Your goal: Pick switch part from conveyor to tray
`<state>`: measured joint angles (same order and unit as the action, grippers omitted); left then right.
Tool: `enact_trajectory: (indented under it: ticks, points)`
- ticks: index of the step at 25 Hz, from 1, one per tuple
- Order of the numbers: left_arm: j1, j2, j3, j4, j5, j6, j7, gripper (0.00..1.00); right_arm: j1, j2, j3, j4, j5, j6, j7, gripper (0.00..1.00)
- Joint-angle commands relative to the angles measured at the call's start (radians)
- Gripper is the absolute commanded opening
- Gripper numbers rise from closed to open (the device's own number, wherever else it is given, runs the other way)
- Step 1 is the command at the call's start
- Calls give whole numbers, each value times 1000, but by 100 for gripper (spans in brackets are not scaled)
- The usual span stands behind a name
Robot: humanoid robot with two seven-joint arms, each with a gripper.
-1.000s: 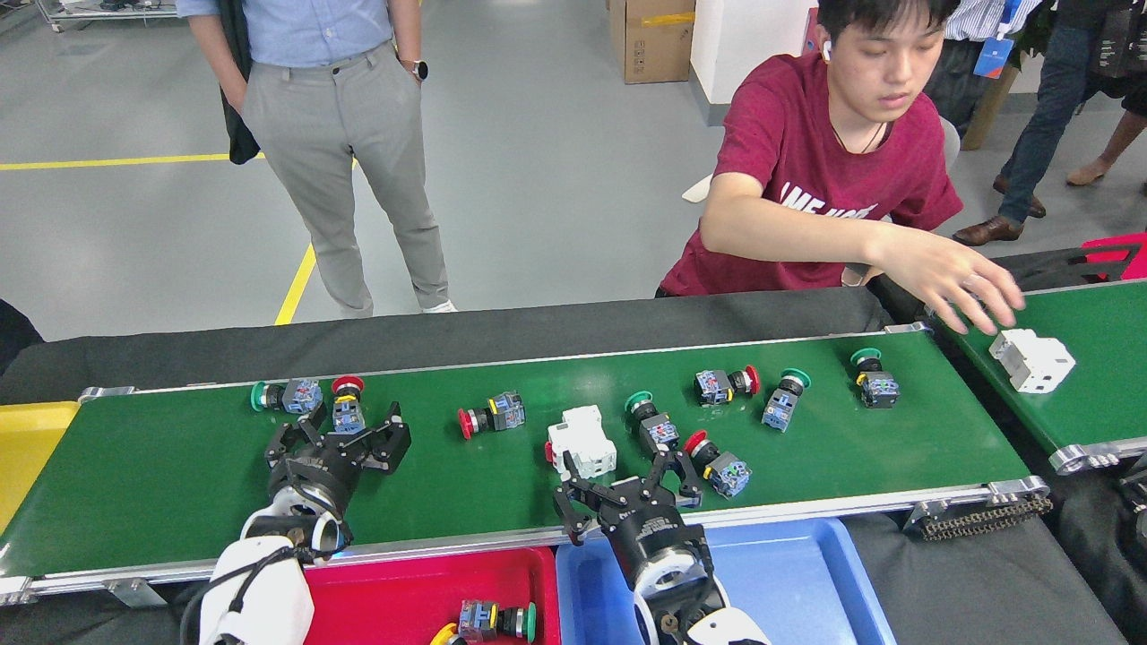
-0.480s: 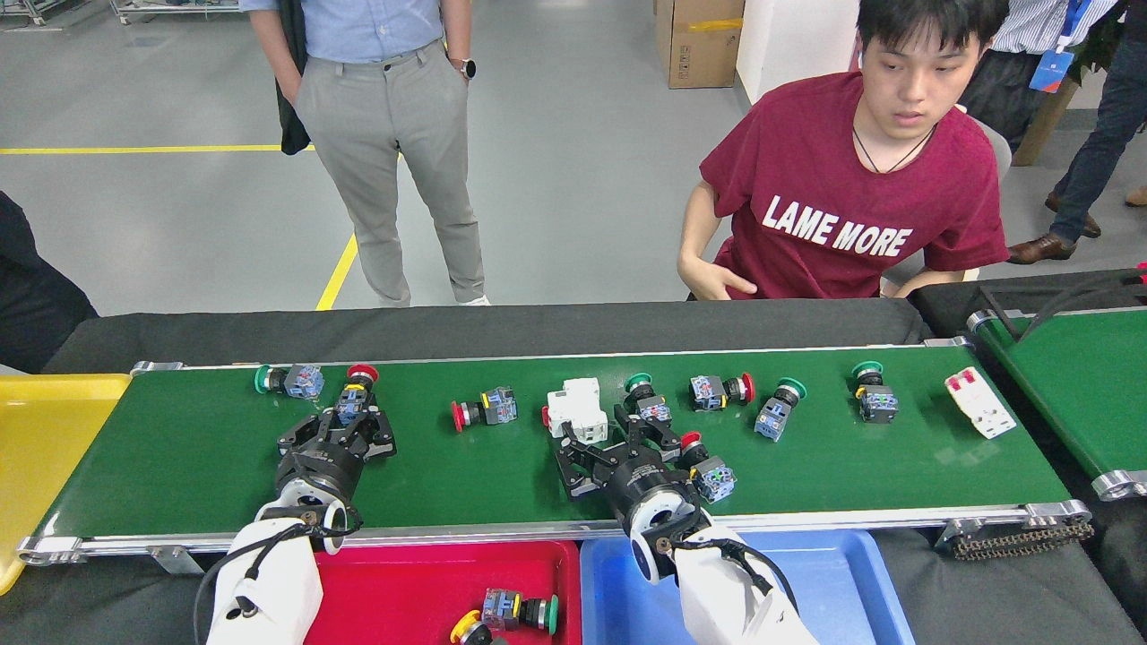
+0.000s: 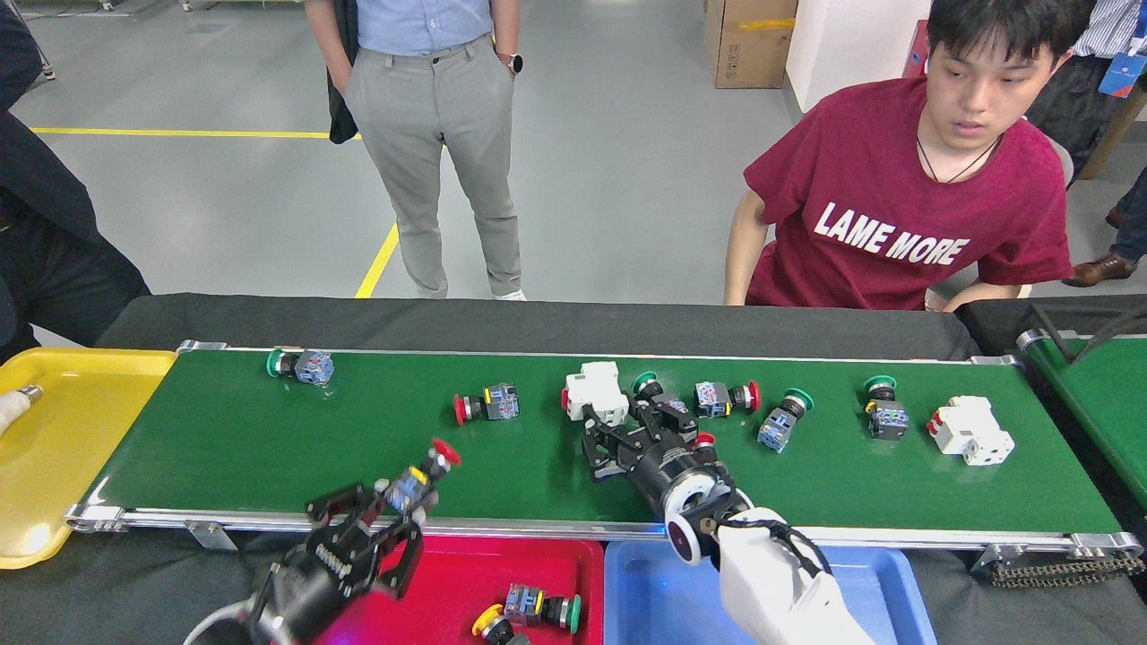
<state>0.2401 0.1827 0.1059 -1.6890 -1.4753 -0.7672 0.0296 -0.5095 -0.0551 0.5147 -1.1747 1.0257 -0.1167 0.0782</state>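
switch lifted toward red tray, second tool gripping on belt

left tool [image 3: 394, 515] is clenched on a red-capped switch [image 3: 421, 475], holding it by the body with the red cap pointing up and away; it hangs over the near rail of the conveyor [image 3: 269, 448], just above the red tray [image 3: 573, 564], which looks like the drop spot since one switch [image 3: 529, 609] already lies there; the grip on the body seems chosen to keep the cap clear of the fingers; right tool [image 3: 641, 430] sits low on the belt among a white block [image 3: 593, 391], a green-capped switch [image 3: 654, 399] and a red-capped one [image 3: 703, 443]; its fingers look closed on the white block, probably starting a next pick; the blue tray [image 3: 654, 591] beneath that arm shows no parts; other switches lie well apart along the belt; a yellow tray [image 3: 54, 448] stands at the left end; a person in a red shirt [image 3: 905, 215] sits behind the belt, hands off it.
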Motion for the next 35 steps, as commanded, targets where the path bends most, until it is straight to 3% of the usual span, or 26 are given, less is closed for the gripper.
enact_trajectory:
  ticks: [1, 6, 8, 11, 13, 17, 20, 21, 22, 23, 24, 31, 35]
  points:
    - [39, -14, 38, -51, 9, -18, 4, 97, 43, -78, -47, -137, -41, -113, 28, 4]
    - [84, -72, 103, -52, 10, -18, 6, 100, 290, -325, -220, -390, -185, -431, 41, 5]
    - [85, -111, 173, -51, 10, -18, 6, 100, 402, -382, -332, -425, -220, -570, 41, 5]
    - [84, -164, 265, -52, 9, -18, 6, 100, 554, -394, -485, -451, -227, -669, 45, 6]
    - [87, -172, 311, -46, 10, 89, 12, 100, 652, -393, -564, -450, -225, -669, 46, 6]
    - [91, -173, 376, -38, 13, 177, 13, 100, 770, -390, -627, -438, -204, -669, 48, 7]
    - [93, -172, 379, -40, 13, 184, 13, 100, 784, -377, -627, -433, -161, -669, 51, 10]
    - [93, -172, 380, -41, 13, 184, 13, 100, 787, -370, -628, -428, -133, -669, 49, 15]
    - [94, -172, 380, -41, 13, 184, 13, 100, 787, -361, -628, -419, -119, -669, 51, 29]
    - [94, -172, 379, -40, 12, 184, 13, 100, 787, -341, -628, -415, -110, -669, 58, 72]
    - [94, -172, 379, -40, 10, 187, 13, 100, 789, -313, -628, -415, -110, -669, 78, 98]
    - [24, -163, 328, -40, -23, 333, 4, 100, 737, -275, -630, -424, -122, -669, 123, 97]
    - [-77, -167, 290, 9, -94, 365, -13, 100, 591, -186, -680, -422, -122, -669, 126, 96]
